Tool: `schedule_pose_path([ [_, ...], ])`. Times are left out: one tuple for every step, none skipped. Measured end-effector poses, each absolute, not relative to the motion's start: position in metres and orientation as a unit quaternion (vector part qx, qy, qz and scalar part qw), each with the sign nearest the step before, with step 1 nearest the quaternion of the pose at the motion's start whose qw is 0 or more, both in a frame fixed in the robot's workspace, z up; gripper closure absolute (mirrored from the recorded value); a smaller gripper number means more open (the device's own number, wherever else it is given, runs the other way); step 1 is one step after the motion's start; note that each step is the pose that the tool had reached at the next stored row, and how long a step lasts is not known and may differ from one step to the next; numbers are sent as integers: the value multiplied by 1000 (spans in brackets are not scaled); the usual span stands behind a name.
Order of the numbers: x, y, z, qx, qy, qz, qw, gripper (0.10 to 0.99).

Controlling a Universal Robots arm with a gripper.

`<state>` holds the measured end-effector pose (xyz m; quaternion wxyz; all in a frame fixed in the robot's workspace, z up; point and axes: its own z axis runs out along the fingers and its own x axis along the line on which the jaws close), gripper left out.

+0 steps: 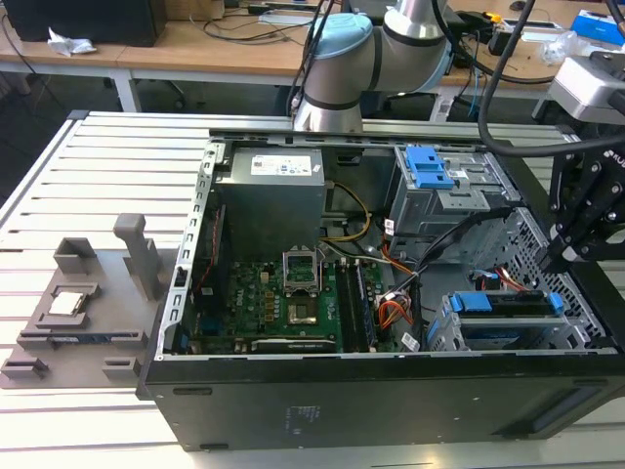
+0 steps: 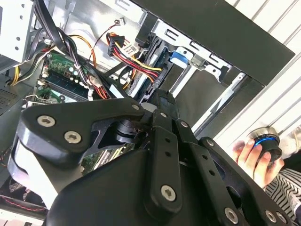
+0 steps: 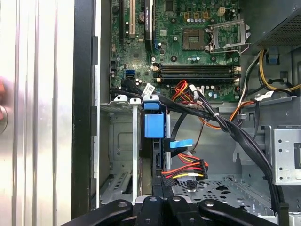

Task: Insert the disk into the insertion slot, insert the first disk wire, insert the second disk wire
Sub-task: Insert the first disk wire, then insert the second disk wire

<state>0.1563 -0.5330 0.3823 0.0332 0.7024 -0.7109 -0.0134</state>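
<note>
The disk [image 1: 503, 304] sits in the insertion slot [image 1: 444, 332], at the near corner of the open computer case [image 1: 391, 410] on the exterior view's right. It looks seated rather than half way in, though I can't be sure of its depth from here. Its long axis runs across the exterior view, left to right. In the first wrist view I see the disk [image 3: 154, 125] edge-on, its blue carrier standing between the silver walls of the insertion slot [image 3: 120, 141].

My gripper [image 1: 549, 262] hangs just above and beyond the end of the disk that lies to the exterior view's right. In the first wrist view the gripper [image 3: 157, 188] lines up with that thin edge, so the disk lies straight ahead of the claw, along its line of reach. The claw is pressed together, but I cannot tell whether it is pinching something thin: its own black links hide the tip.

A red, yellow and black wire bundle [image 3: 186, 170] with its connector lies just beside the gripper's tip, next to the disk's edge. Thicker black cables [image 3: 225, 125] cross above the cage toward the motherboard [image 3: 197, 42].
</note>
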Motion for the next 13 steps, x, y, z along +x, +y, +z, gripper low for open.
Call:
schedule_pose_path([
  [156,-533,382,702,-711,-13,33,980],
  [156,-533,382,702,-711,-13,33,980],
  [156,-533,382,702,-711,-13,33,980],
  [156,-533,382,702,-711,-13,33,980],
  [156,-533,382,702,-711,-13,33,980],
  [156,-533,382,702,-711,-13,33,980],
  [156,-533,382,702,-711,-13,33,980],
  [156,-533,382,702,-711,-13,33,980],
  [156,-533,382,702,-711,-13,33,980],
  [156,-533,382,702,-711,-13,33,980],
  [156,-533,382,702,-711,-13,33,980],
  [156,-533,382,702,-711,-13,33,980],
  [156,-533,382,702,-711,-13,33,980],
])
